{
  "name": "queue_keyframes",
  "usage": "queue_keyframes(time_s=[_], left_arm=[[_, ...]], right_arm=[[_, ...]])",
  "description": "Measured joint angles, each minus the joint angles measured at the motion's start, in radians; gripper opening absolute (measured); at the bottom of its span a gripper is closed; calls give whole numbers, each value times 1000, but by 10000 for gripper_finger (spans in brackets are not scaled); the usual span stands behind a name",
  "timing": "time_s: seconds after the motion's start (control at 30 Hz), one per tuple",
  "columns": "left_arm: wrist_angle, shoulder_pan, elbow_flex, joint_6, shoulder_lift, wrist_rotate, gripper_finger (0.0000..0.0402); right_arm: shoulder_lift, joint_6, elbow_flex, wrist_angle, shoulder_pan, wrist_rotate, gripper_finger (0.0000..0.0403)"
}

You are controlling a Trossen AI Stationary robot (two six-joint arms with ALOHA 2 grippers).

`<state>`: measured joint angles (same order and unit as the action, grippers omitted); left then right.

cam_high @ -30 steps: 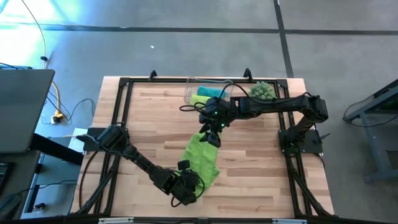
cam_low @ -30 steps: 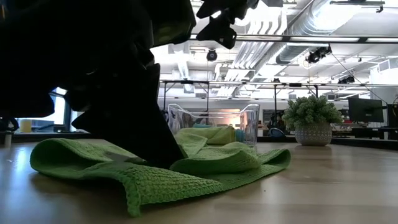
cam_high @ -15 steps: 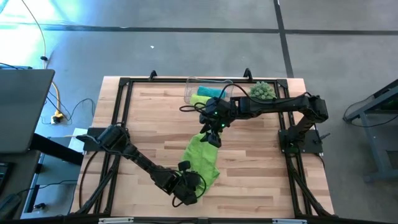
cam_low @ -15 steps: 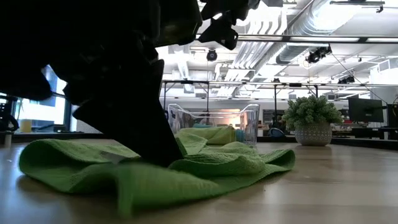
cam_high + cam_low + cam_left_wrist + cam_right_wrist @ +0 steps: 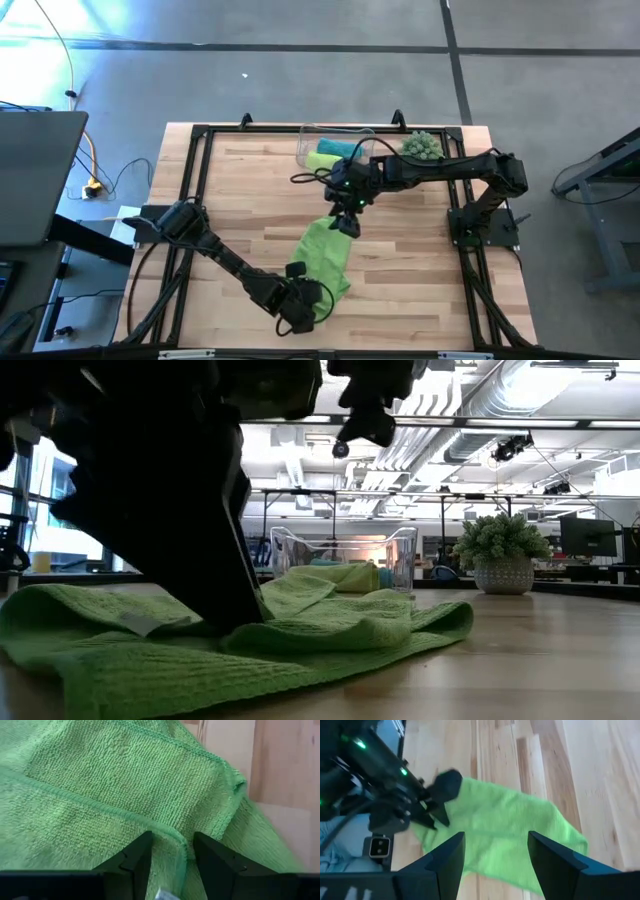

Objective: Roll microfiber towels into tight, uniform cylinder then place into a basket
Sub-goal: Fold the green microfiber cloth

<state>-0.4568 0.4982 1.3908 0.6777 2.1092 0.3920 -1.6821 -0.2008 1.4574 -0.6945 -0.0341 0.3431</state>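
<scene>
Towel [image 5: 325, 255], lime green, lies loose and rumpled on the surface [image 5: 250, 200], near the front edge, between your two arms. Not rolled at all yet.

Left claw [image 5: 305, 305]: down at the towel's near corner. Wrist view shows a folded hem [image 5: 170, 832] running in between the two fingers [image 5: 135, 857], which stand a little apart with cloth between them; you can't tell whether they actually pinch it.

Right claw [image 5: 346, 222]: hangs over the towel's far end, clear of it. Its wrist view shows both fingers [image 5: 445, 855] spread wide with nothing between them, so it is released.

Further back and to the right, basket [image 5: 320, 140] sits at the far edge of the surface. It holds one green roll [image 5: 325, 160] and one teal roll [image 5: 343, 148]. Plant [image 5: 422, 146] stands just right of it, untouched.

Judgement: about two thirds through. Two towels done and binned; the third is left to flatten, roll tight and carry to the basket.
</scene>
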Motion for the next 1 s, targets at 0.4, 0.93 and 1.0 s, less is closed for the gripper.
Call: queue_keyframes(time_s=[0.4,0.93,1.0], left_arm=[[-113,1,45,0,0,-7,127],[-118,4,46,-45,14,29,55],[-119,7,46,-64,14,26,37]], right_arm=[[0,0,0,-112,0,0,208],[0,0,0,-111,0,0,208],[0,7,0,-110,0,0,208]])
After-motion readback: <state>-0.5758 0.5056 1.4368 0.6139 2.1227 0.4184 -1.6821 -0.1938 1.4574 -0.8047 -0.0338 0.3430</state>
